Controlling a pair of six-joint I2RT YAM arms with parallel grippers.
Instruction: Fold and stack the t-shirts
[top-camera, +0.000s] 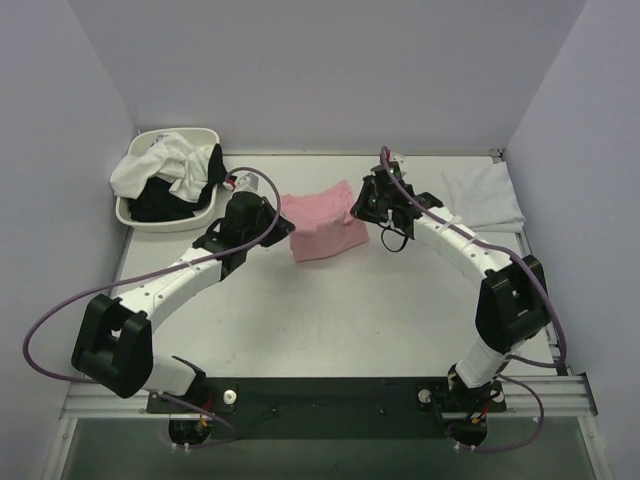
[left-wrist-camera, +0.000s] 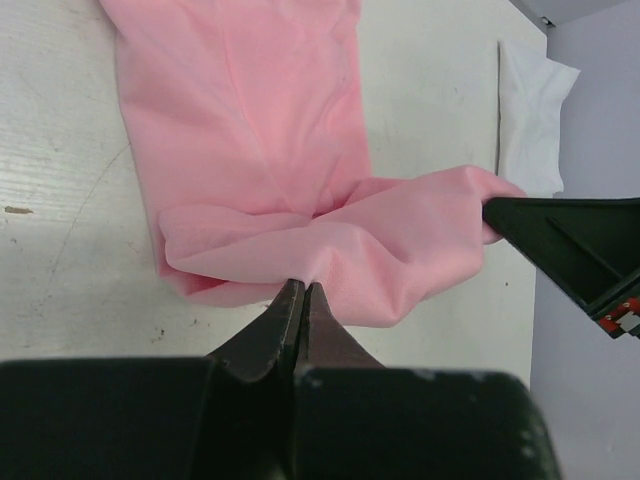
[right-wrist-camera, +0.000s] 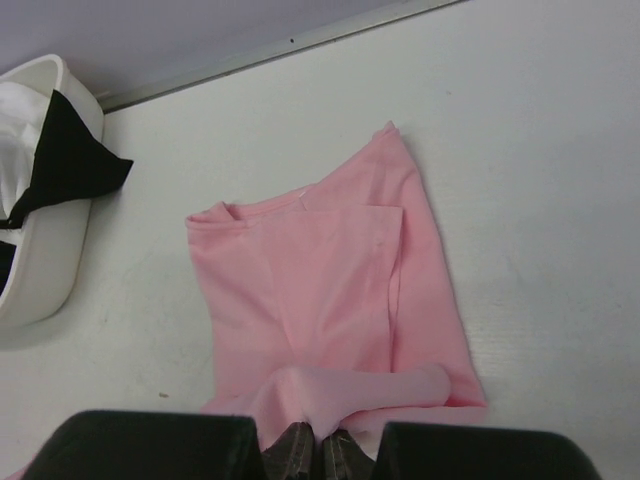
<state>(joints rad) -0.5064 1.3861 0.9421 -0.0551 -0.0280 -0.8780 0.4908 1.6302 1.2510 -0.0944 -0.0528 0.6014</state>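
Left gripper (left-wrist-camera: 303, 292) and right gripper (right-wrist-camera: 322, 436) each pinched shut on opposite edges of pink t-shirt (top-camera: 320, 228), bare table (top-camera: 350, 315) nearward; basin (top-camera: 160, 222) far left, white t-shirt (top-camera: 483, 197) far right.

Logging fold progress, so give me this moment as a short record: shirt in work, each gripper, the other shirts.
shirt in work: pink t-shirt, partly folded, on the table
left gripper: shut, pinching the pink t-shirt's edge
right gripper: shut, pinching the same shirt's other side
basin: white and black shirts heaped, unfolded
far right corner: white folded shirt, lying alone
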